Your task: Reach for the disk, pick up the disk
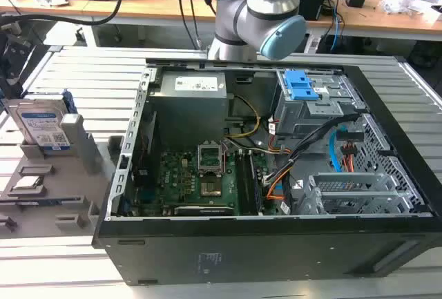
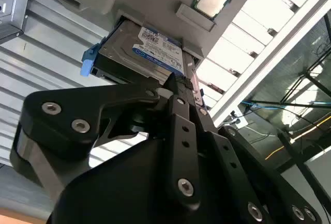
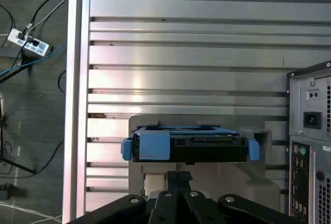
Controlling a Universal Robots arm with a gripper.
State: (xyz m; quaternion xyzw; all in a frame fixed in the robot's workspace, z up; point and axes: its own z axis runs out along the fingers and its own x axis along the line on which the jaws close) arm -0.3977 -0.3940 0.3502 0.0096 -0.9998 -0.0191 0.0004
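At the left edge of the exterior view the disk (image 1: pixel 41 125) stands on edge in a grey holder (image 1: pixel 83 147) on the table (image 1: pixel 62 264), ungrasped; the hand (image 3: pixel 178 176), closed on nothing, points toward it, so reach underway, pick-up not yet done.

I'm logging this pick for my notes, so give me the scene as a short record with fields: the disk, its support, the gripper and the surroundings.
Disk: flat silver metal hard drive, white-and-blue label, blue plastic bracket, standing on edge
Support: grey plastic holder, on slatted metal table
Gripper: black gripper, shut, apart from the hard drive, pointed at it
Nearby: open black computer case, to the exterior view's right of the holder
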